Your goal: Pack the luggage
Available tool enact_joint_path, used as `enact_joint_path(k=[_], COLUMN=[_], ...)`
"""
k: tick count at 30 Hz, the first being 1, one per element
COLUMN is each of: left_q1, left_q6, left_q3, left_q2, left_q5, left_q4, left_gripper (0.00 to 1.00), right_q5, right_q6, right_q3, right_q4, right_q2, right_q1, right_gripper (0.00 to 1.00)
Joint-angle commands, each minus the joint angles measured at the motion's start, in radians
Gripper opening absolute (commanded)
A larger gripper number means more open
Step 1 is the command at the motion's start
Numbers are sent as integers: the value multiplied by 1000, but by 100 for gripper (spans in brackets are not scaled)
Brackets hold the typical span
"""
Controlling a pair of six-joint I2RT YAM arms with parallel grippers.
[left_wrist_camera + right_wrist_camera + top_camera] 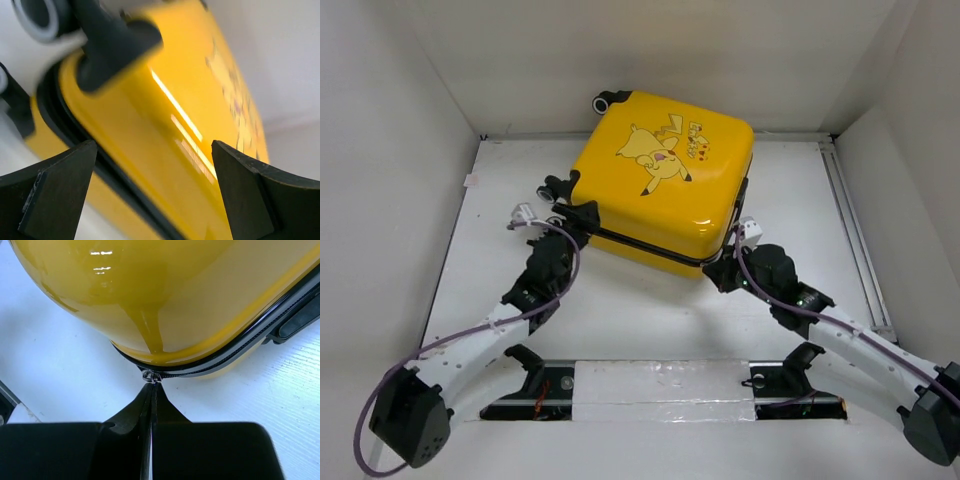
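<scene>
White table point(650, 320), closed yellow luggage point(665, 180) lying flat. L fingers point(55, 190) spread wide by wheel corner, holding nothing; R fingers point(130, 440) shut, tips at zip pull point(151, 376).

We see a white bench point(650, 310) closed in by plain white walls. The left wall point(380, 200) rises along the bench's left edge, the back wall point(650, 50) along its far edge, and the right wall point(920, 170) just past its right edge. A pale rail point(848, 230) runs front to back along the bench's right side. A glossy, wrinkled white strip point(660, 385) lies across the bench's near edge. The light is soft and even, and the shadows on the bench are faint.
</scene>
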Motion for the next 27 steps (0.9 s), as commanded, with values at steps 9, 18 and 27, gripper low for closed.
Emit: enact_joint_path(k=[9,18,27], left_q1=[529,540,574], left_q6=[-229,-257,-267], left_q3=[63,203,320], left_q2=[127,345,574], left_q5=[454,454,546], left_q4=[102,131,202], left_gripper=[98,100,95], right_q5=[-90,-115,-135], right_q6=[23,22,32], right_q3=[20,11,-8], right_q4=[85,85,113], right_q2=[-81,-90,-79], right_q1=[0,0,0], right_gripper=[0,0,0])
